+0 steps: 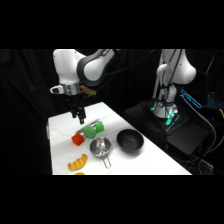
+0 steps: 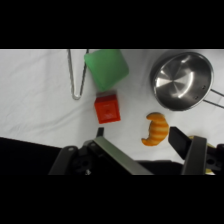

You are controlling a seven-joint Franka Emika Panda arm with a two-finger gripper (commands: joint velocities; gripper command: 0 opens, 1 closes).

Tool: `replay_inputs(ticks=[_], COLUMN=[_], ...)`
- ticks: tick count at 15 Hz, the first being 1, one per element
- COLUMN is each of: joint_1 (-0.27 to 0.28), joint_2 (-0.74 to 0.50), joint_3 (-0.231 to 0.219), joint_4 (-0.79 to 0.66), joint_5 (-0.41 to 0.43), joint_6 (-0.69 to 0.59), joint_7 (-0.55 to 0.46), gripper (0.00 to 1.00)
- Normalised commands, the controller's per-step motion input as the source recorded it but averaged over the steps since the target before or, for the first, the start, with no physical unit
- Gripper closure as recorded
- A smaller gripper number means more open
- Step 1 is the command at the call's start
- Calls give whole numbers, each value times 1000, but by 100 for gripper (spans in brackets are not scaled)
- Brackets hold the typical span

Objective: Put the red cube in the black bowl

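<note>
A: Here we are above the white table [image 1: 150,150], and the gripper [image 1: 79,116] hangs over the far end, high above the cluster of objects.

B: And the target's right there. The red cube [image 1: 78,139] sits on the table, touching or nearly touching the green block [image 1: 93,130] on its far side. Nothing is holding it.

A: The wrist view confirms it: red cube [image 2: 107,109] ahead of the fingers, green block [image 2: 106,68] right behind it, metal tongs [image 2: 76,75] off to one side.

B: Fingers?

A: Spread wide, empty, one dark finger [image 2: 100,134] low near the cube, the other out by the croissant toy [image 2: 156,129]. So I'd call this the approach, before any grasp.

B: What does the next move want?

A: My read: centre over the cube, drop straight down and close across its free faces. The green block crowds one side, so the fingers should straddle the other pair of faces or they'll nudge it.

B: And then the carry?

A: Past the metal cup [image 1: 100,147] to the black bowl [image 1: 130,141], which stands just beside the cup, nearer the arm's base. The bowl looks empty from here.

B: Any labels, brand marks?

A: None I can read. The cube's top shows a faint raised pattern, no lettering I can make out.
</note>
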Motion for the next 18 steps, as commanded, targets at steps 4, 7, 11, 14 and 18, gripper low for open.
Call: replay_inputs(ticks=[4,7,11,14,18], joint_1=[-125,-135,-125,-129,-127], joint_2=[330,270,242,242,250], joint_3=[81,105,120,121,108], joint_4=[446,313,252,320,384], joint_5=[-51,-41,-41,-47,-80], joint_6=[5,9,13,-13,-37], joint_7=[-187,-201,-214,-246,-259], gripper=[0,0,0,0,0])
